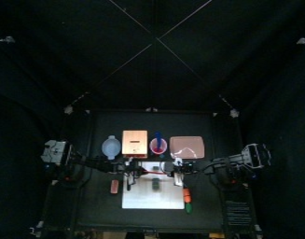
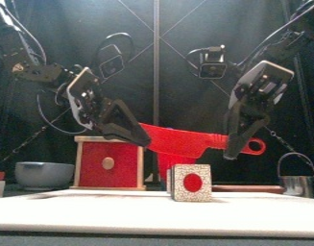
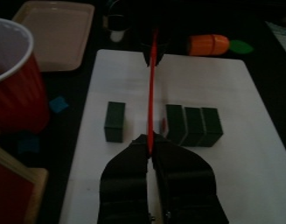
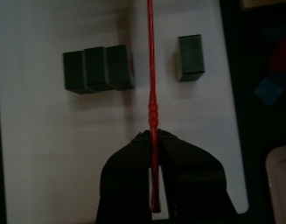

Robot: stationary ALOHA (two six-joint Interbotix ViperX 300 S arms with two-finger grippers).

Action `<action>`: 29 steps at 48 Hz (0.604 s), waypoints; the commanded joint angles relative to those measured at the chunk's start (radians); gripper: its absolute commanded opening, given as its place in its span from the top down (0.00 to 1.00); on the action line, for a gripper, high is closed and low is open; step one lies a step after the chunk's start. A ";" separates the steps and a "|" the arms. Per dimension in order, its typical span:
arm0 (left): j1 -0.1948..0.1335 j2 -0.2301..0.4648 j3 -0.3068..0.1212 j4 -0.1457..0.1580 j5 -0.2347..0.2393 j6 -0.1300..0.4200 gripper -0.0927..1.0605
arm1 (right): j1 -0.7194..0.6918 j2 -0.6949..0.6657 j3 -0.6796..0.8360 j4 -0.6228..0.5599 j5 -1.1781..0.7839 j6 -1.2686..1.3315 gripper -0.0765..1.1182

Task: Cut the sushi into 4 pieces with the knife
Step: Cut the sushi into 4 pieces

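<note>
The left hand [image 3: 153, 144] is clamped tight on the red knife [image 3: 153, 79], and the right hand [image 4: 151, 136] is closed on the same knife from the other side. In the front view the left hand [image 2: 127, 130] grips the blade end and the right hand [image 2: 233, 149] grips near the handle, so the knife [image 2: 185, 139] hangs between them, above the board [image 3: 250, 105].

The sushi [image 3: 191, 122] lies on the board under the knife: three dark green blocks pressed together. The lone block [image 3: 115, 121] lies apart from them. The blade runs over the gap between them. From the front, a block's end face [image 2: 189, 183] shows white with a red centre.

An orange toy [image 3: 209, 44] sits just beside the board. Behind the board on the desk [image 1: 86, 201] stand, left to right, the bowl [image 1: 111, 147], box [image 1: 134, 142], cup [image 1: 159, 145] and pink tray [image 1: 188, 147]. Something blue stands in the cup. The bowl looks empty.
</note>
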 commanded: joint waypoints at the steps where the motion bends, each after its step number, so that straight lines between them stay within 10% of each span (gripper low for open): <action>1: -0.029 -0.018 -0.026 -0.005 -0.014 -0.006 0.66 | 0.029 -0.040 -0.066 0.020 -0.026 0.003 0.87; 29: -0.071 0.051 -0.031 -0.107 0.046 -0.002 0.66 | 0.038 -0.025 -0.055 0.037 -0.026 0.002 0.87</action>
